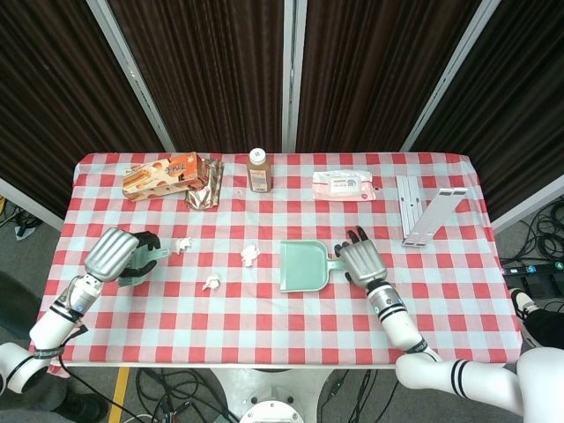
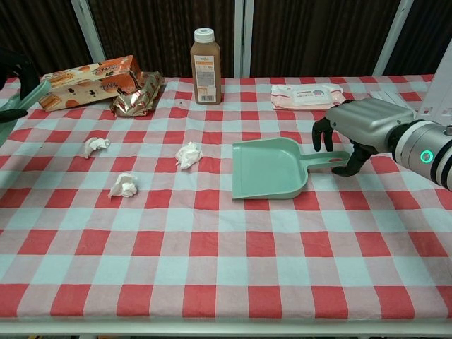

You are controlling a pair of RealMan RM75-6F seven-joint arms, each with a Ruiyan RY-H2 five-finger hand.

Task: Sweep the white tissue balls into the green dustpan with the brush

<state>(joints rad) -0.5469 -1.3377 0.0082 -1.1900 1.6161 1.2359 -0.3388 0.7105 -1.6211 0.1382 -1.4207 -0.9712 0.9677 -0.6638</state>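
The green dustpan point(image 1: 303, 266) point(image 2: 268, 168) lies mid-table with its handle point(image 2: 330, 161) pointing right. My right hand point(image 1: 359, 262) point(image 2: 360, 126) arches over the handle's end, thumb on the near side and fingers on the far side, still apart around it. Three white tissue balls point(image 1: 183, 244) point(image 1: 249, 256) point(image 1: 211, 283) lie left of the pan; the chest view shows them too point(image 2: 95, 146) point(image 2: 188, 155) point(image 2: 123, 185). At the left table edge my left hand point(image 1: 117, 254) point(image 2: 13, 62) holds the green brush point(image 1: 139, 264) point(image 2: 25, 95).
Along the back stand a cracker box point(image 1: 159, 174), a crumpled foil wrapper point(image 1: 204, 189), a brown bottle point(image 1: 258, 170) and a wipes pack point(image 1: 344, 185). A white folding stand point(image 1: 427, 210) lies at the back right.
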